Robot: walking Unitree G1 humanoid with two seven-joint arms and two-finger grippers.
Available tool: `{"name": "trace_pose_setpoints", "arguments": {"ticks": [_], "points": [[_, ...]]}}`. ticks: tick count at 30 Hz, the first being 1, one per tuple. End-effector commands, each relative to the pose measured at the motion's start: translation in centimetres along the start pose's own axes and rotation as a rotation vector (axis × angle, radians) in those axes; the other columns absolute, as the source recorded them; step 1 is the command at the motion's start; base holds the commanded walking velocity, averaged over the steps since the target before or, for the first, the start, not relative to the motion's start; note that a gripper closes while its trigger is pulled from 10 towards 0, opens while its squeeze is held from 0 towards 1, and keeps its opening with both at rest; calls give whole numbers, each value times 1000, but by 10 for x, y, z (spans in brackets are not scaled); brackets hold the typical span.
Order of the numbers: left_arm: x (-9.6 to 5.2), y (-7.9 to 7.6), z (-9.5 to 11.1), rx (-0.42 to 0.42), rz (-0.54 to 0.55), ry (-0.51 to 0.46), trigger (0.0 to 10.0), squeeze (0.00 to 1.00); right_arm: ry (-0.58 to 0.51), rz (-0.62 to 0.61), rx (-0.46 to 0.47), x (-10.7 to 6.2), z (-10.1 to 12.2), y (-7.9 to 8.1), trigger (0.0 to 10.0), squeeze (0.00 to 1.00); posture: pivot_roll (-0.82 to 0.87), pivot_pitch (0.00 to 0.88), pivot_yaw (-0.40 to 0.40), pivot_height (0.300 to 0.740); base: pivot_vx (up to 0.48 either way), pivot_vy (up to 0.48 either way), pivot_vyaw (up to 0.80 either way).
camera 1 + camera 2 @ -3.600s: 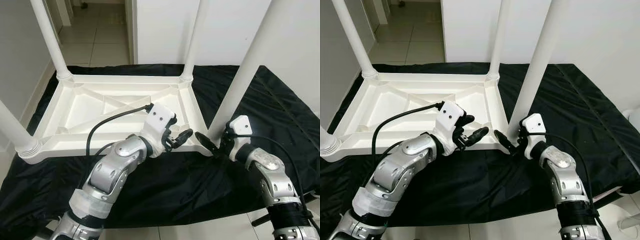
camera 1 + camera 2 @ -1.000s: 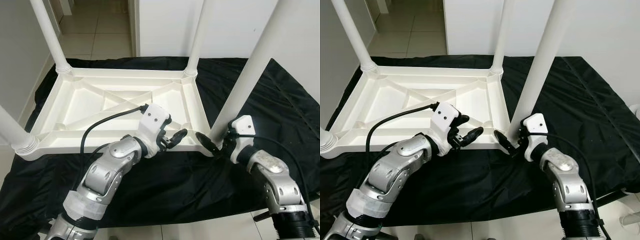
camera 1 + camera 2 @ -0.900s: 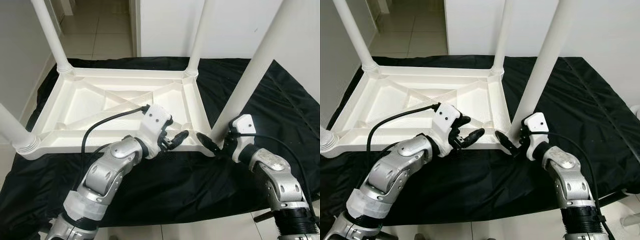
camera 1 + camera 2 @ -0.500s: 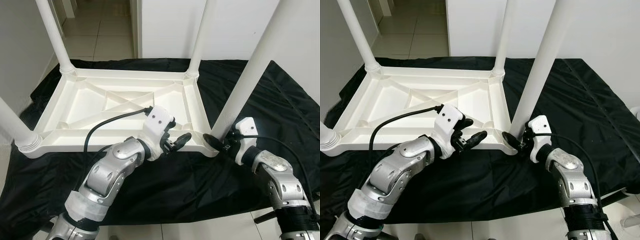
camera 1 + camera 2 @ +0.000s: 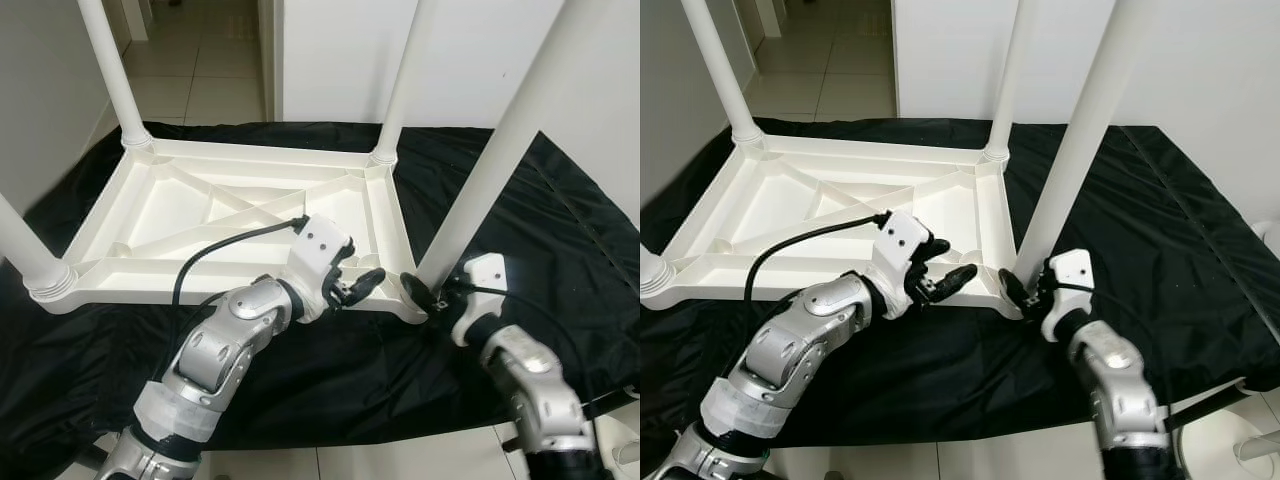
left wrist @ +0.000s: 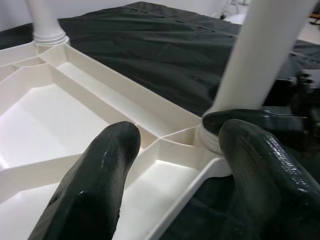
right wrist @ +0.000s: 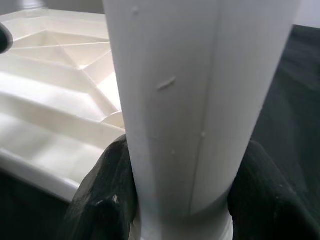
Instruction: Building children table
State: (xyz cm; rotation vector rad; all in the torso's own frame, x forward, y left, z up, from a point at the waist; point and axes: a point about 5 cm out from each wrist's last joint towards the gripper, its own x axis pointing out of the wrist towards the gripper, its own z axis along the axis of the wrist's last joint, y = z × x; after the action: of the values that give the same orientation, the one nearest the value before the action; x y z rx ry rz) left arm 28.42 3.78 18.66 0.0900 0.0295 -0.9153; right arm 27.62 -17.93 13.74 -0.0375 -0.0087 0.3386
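A plain white plastic children's table (image 5: 200,215), unpatterned, lies upturned on a black cloth (image 5: 560,230) with a faint sheen. Its four legs (image 5: 500,160) are the same matte white. The robot's arms (image 5: 225,345) are silver with white wrist housings and black cables. The left gripper (image 5: 360,284) and right gripper (image 5: 420,293) have glossy black fingers (image 6: 95,190). Beyond the cloth, the floor tiles (image 5: 210,60) are pale beige and the wall (image 5: 330,60) is white.
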Motion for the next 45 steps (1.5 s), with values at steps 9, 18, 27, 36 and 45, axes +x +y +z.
{"name": "trace_pose_setpoints", "arguments": {"ticks": [9, 18, 27, 36, 45], "points": [[-2, 4, -8, 31, -23, -16, 10000, 0, 52, -436, 92, -9, -12, 8, 10000, 0, -133, 1, -17, 740, 0, 0, 0], [-8, -3, -19, 69, -75, -20, 10000, 0, 77, -608, 161, -7, -22, 21, 10000, 0, -130, 0, -5, 740, 0, 0, 0], [-7, 4, -21, 74, -62, -31, 10000, 0, 39, -576, 142, -3, -15, 28, 10000, 173, -126, 0, 10, 740, 0, 0, 0], [-9, -2, -23, 78, -90, -42, 10000, 0, -22, -473, 110, -9, -9, 19, 10000, 1000, -115, 0, 3, 740, 0, 0, 0], [-11, 0, -22, 69, -73, -40, 10000, 0, -41, -306, 92, -11, -6, 14, 10000, 0, -104, 0, -4, 740, 0, 0, 0]]}}
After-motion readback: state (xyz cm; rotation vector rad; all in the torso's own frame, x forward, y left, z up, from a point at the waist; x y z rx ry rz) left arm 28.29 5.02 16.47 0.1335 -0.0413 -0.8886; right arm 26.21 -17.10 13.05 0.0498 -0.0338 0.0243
